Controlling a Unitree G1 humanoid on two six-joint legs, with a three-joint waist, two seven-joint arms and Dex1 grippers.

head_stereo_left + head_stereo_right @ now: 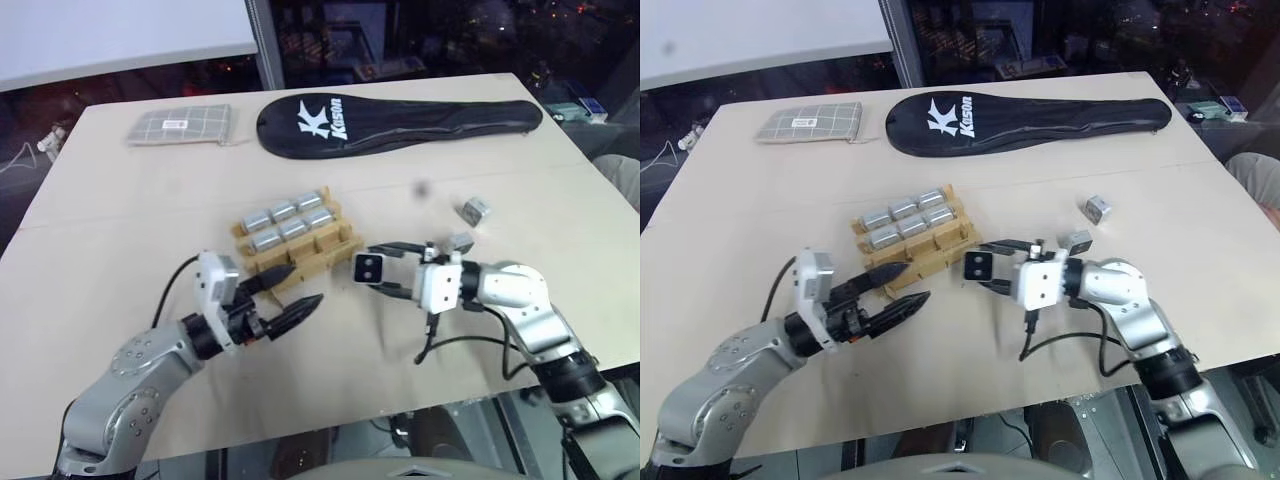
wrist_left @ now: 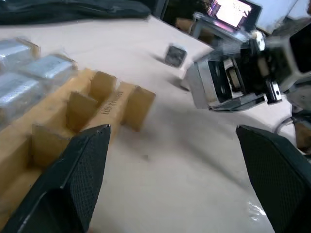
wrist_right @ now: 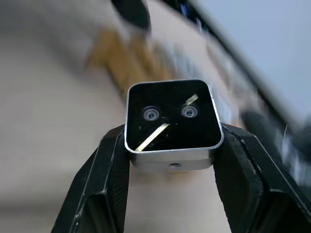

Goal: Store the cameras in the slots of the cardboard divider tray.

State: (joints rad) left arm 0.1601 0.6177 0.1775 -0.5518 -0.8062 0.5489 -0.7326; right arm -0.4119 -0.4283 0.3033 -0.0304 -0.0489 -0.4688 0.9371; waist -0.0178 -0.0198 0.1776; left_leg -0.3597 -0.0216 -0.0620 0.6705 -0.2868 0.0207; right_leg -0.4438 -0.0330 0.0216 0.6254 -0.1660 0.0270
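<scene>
I saw a tan table, dark room behind. Right gripper clamped a camera beside the tray; left gripper gaped empty. Tray's near slots were hard to read.

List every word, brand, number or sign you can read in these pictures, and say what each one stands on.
"K" logo with "Kason": white print on the long black fabric racket cover.
Small white label on the grey checked pouch: too small to read.
Print on a strip of the tan cardboard divider tray: too blurred to read.
</scene>
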